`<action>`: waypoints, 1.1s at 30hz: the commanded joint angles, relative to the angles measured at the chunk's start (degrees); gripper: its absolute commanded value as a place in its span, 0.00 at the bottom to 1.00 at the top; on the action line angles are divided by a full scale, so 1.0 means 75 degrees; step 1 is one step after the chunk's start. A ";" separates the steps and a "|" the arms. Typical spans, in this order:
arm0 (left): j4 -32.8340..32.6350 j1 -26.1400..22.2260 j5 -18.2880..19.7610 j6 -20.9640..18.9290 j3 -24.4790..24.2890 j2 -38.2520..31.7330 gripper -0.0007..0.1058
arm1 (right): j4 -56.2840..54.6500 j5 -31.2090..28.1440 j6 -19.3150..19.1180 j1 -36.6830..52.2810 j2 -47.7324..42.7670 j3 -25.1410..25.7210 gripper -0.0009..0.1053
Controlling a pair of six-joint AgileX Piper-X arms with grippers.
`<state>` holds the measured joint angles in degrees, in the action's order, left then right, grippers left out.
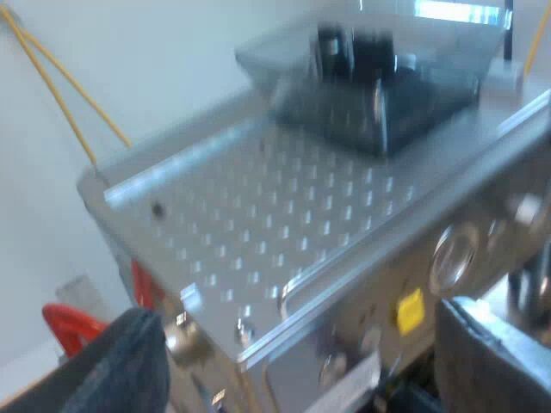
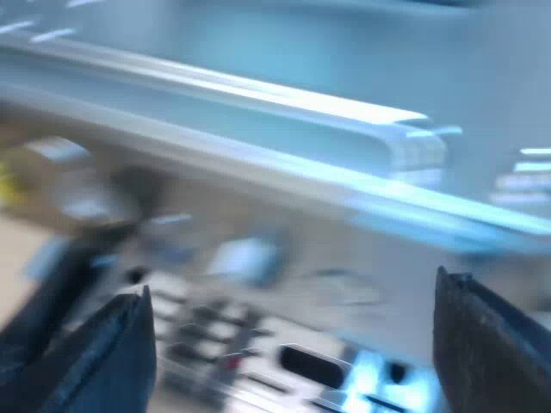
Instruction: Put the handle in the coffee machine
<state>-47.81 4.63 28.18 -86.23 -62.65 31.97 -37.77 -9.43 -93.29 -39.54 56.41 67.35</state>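
Left gripper (image 1: 293, 314) is spread wide with nothing between its fingers, hovering by the near top edge of the espresso machine (image 1: 258, 224). The perforated top tray (image 1: 284, 198) is right there, and the dark bean hopper (image 1: 370, 86) sits at its far end. There's a yellow sticker (image 1: 411, 310) on the front face, just under the rim. A red bit (image 1: 73, 325) pokes out low beside the machine, close to one finger. Can't tell if that's the handle's end. Right gripper (image 2: 293, 288) is wide open too and empty, close up to the machine's front near some dark buttons (image 2: 207, 331). Where the handle actually is, honestly can't tell.
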 commanded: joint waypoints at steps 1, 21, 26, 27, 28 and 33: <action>-0.0107 -0.0021 -0.0060 -0.0314 -0.0316 -0.0023 0.63 | -0.0198 -0.0112 -0.0037 0.0545 -0.0291 0.0075 0.65; -0.1180 -0.0021 -0.1265 -0.0321 -0.0437 -0.1633 0.63 | -0.1666 -0.0125 -0.0105 0.2548 -0.3675 -0.1167 0.65; -0.1229 -0.0245 -0.1288 -0.0418 -0.0099 -0.2115 0.63 | -0.1675 -0.0125 -0.0105 0.2548 -0.5233 -0.2138 0.65; -0.1270 -0.0413 -0.1288 -0.0577 0.0017 -0.2252 0.63 | -0.1675 -0.0125 -0.0105 0.2548 -0.5542 -0.2297 0.65; -0.1325 -0.0562 -0.1288 -0.0691 0.0117 -0.2379 0.63 | -0.1675 -0.0125 -0.0105 0.2548 -0.5741 -0.2392 0.65; -0.1527 -0.0977 -0.1084 -0.0697 0.0616 -0.3197 0.63 | -0.1727 -0.0125 -0.0468 0.2548 -0.6732 -0.2747 0.65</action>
<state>-58.93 -2.11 19.14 -90.42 -59.27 11.31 -50.76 -10.22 -93.80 -20.66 9.63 47.60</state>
